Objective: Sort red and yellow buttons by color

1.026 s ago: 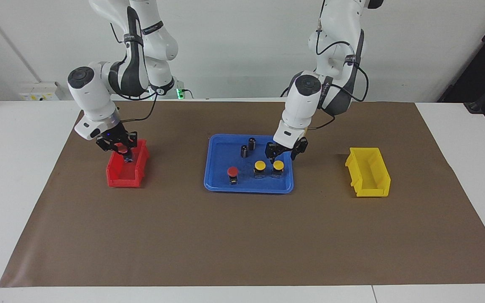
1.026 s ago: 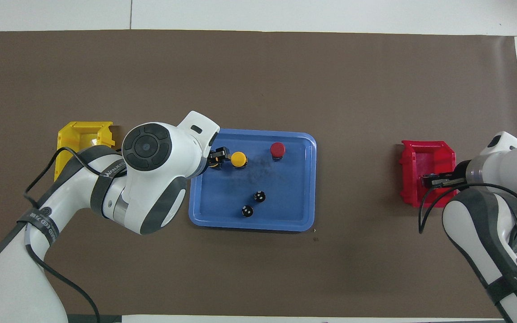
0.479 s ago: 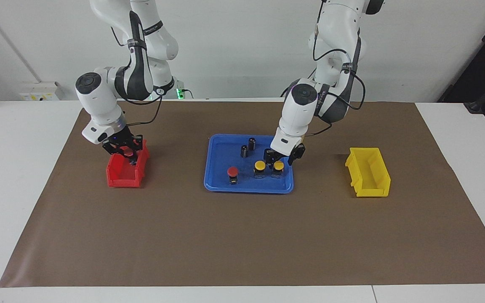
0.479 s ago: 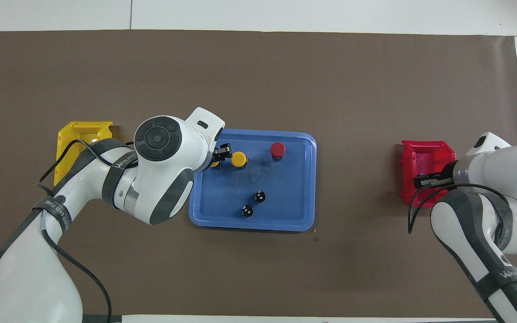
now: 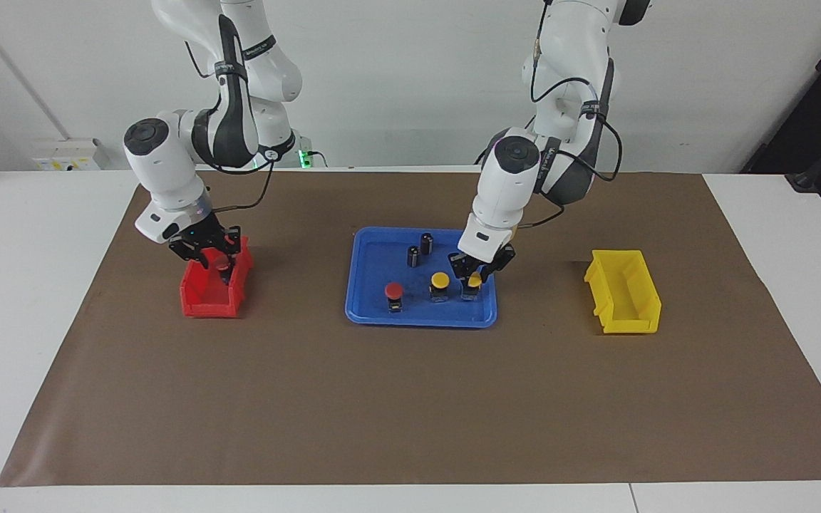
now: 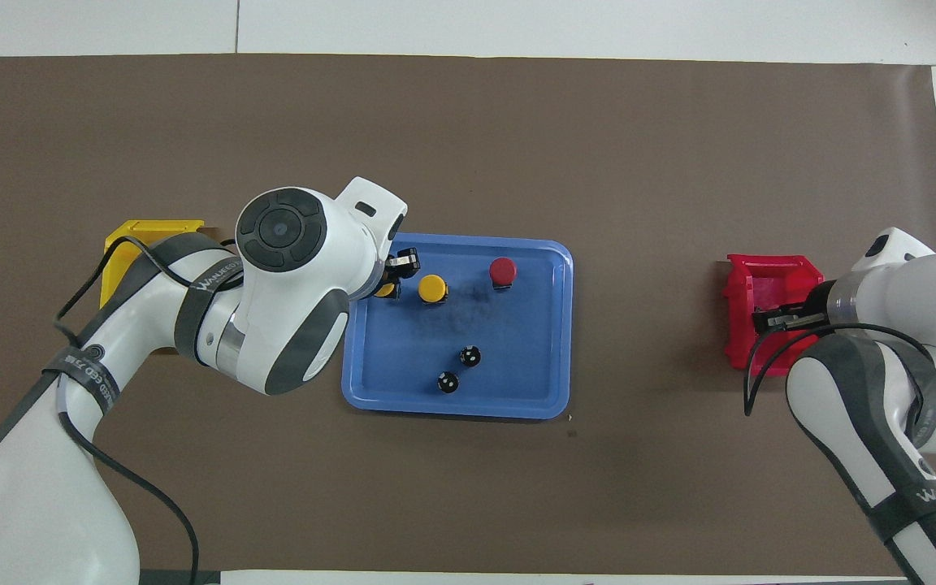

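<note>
Narrowed since before, left claw [image 5: 474, 274] straddles yellow button [image 5: 472, 283].

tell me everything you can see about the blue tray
The blue tray is a flat rectangle with rounded corners and a low raised rim, plastic by its look, lying on the brown mat between the red bin and the yellow bin. In it stand a red button, two yellow buttons and two dark capless cylinders. The left gripper is down at the yellow button nearer the yellow bin.
</note>
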